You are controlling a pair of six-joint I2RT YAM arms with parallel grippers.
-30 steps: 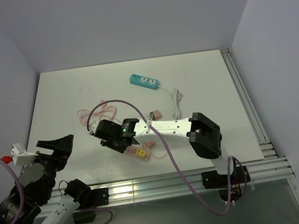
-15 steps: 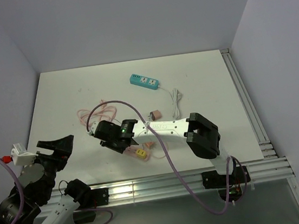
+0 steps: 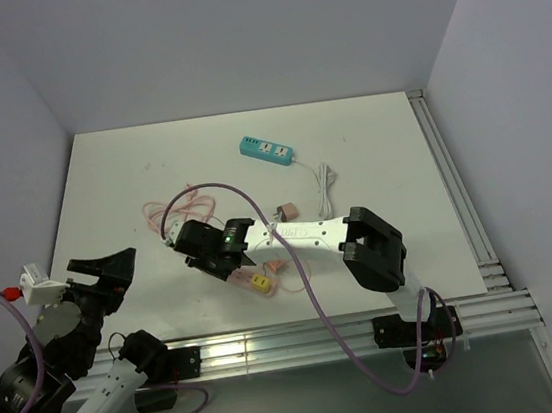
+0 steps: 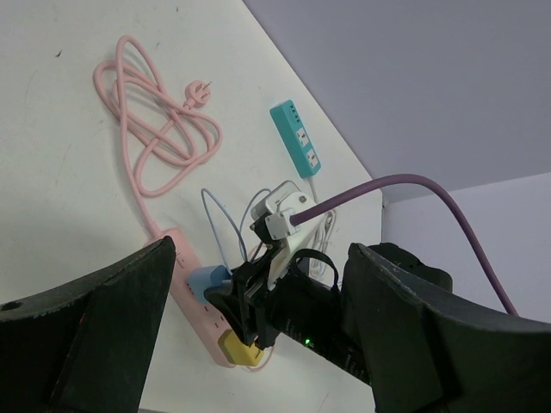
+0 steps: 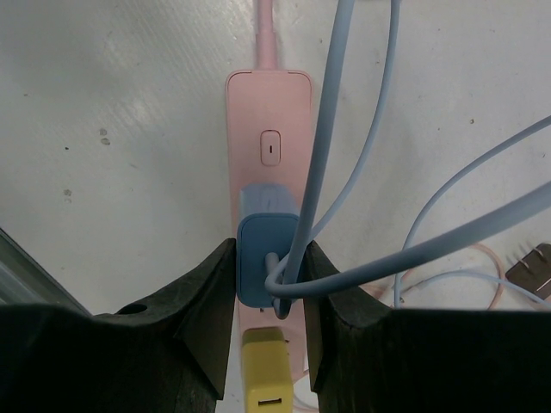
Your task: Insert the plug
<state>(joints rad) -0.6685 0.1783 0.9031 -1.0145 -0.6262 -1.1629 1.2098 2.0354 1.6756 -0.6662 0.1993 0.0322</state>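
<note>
A blue plug (image 5: pixel 267 258) with a pale blue cable stands on the pink power strip (image 5: pixel 269 112), just below the strip's switch. My right gripper (image 5: pixel 269 249) is shut on the plug, one black finger on each side. How deep the plug sits in its socket I cannot tell. A yellow plug (image 5: pixel 269 379) sits in the strip just in front of it. From above, the right gripper (image 3: pixel 211 255) reaches left over the strip, whose yellow plug (image 3: pixel 259 283) shows. My left gripper (image 3: pixel 103 270) hangs open at the near left, holding nothing, and looks on at the blue plug (image 4: pixel 207 282).
A teal power strip (image 3: pixel 267 150) with a white cable (image 3: pixel 326 185) lies at the back. The pink strip's coiled cable (image 3: pixel 180 203) lies left of centre. A small pink adapter (image 3: pixel 285 210) rests beside the right forearm. A purple cable arcs over the right arm.
The right arm has edged slightly to the left, its grip on the blue plug unchanged. The left arm has not moved.
</note>
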